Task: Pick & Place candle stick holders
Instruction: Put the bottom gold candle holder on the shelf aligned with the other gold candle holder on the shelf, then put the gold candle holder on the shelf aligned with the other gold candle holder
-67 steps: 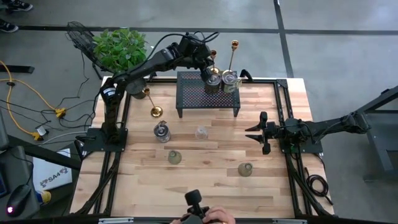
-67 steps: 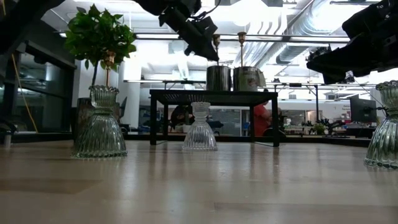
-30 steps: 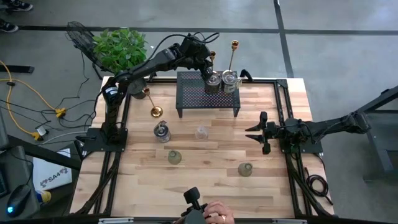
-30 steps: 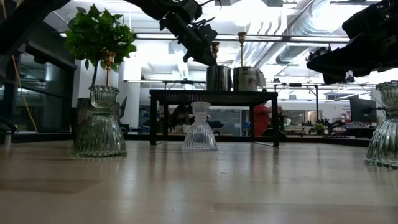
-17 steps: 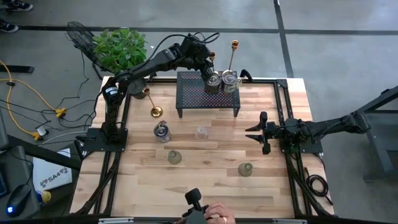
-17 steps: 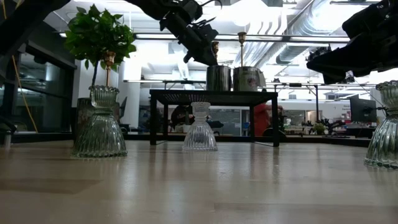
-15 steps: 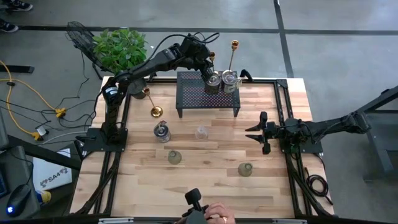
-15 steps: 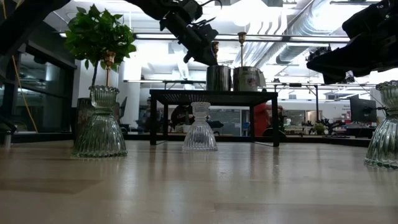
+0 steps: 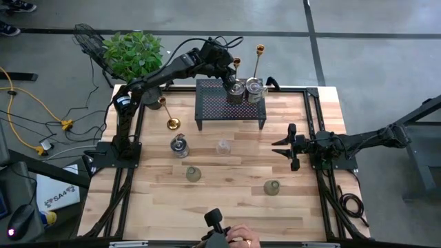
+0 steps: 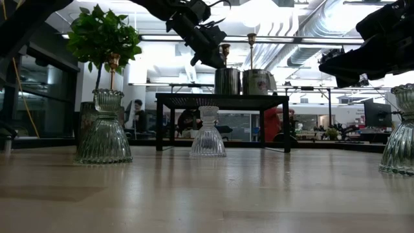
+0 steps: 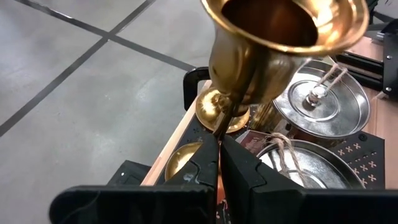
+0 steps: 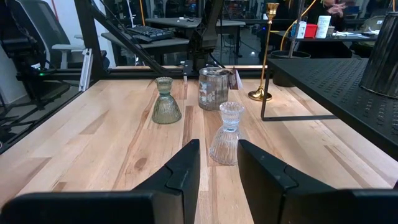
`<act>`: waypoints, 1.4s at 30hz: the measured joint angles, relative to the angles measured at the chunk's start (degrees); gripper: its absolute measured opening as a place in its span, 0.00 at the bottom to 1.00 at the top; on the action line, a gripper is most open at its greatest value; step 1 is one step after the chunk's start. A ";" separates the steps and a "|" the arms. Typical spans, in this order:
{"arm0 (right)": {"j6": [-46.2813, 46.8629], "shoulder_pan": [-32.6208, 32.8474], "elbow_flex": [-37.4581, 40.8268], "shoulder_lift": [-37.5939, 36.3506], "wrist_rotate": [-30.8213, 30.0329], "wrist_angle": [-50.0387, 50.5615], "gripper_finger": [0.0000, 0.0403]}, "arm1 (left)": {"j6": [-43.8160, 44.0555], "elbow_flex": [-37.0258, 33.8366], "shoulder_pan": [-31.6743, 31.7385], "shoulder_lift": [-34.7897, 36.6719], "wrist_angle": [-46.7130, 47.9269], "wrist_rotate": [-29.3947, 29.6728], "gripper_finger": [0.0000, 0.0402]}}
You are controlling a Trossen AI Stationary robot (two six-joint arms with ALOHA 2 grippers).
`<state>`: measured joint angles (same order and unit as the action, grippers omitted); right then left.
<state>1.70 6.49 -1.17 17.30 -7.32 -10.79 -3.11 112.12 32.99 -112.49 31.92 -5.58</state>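
Note:
My left gripper [image 9: 232, 71] reaches over the black mesh rack [image 9: 231, 105] at the table's far edge and is shut on a slim gold candlestick [image 9: 236, 63], whose cup fills the left wrist view [image 11: 280, 31]. A second gold candlestick [image 9: 260, 49] stands just right of it. A third [image 9: 171, 122] stands on its round base at the table's left. Two silvery cups [image 9: 236, 89] [image 9: 254, 88] stand on the rack. My right gripper [image 9: 284, 147] is open and empty at the table's right, and the right wrist view shows its fingers well apart [image 12: 217, 165]. My left gripper pinches the candlestick's thin stem [image 11: 225, 118] between its two fingers, a little below the cup. The fingers [image 10: 217, 59] slant down from the table's left and lie across the stem. The candlestick stays upright; whether its base [image 11: 180, 160] rests on the rack, I cannot tell.
On the table stand a silvery cup [image 9: 179, 145], a clear glass cup [image 9: 222, 147] and two greenish glass cups [image 9: 193, 174] [image 9: 271, 187]. A potted plant [image 9: 131, 54] stands at the far left corner. A person's hand [image 9: 238, 239] is at the near edge.

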 joint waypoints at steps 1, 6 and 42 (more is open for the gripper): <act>0.01 -0.01 0.00 0.00 0.01 -0.01 0.25 | 0.00 0.00 0.00 0.00 0.00 0.05 0.01; 0.01 -0.01 0.00 0.00 0.01 0.01 0.25 | 0.00 0.00 0.00 0.00 0.00 0.11 0.02; 0.02 0.00 0.00 0.00 0.01 0.01 0.25 | -3.14 0.00 -0.02 0.77 4.52 -0.09 0.18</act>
<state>1.71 6.49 -1.17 17.30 -7.31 -10.79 -6.25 112.12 32.97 -111.72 36.44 -5.68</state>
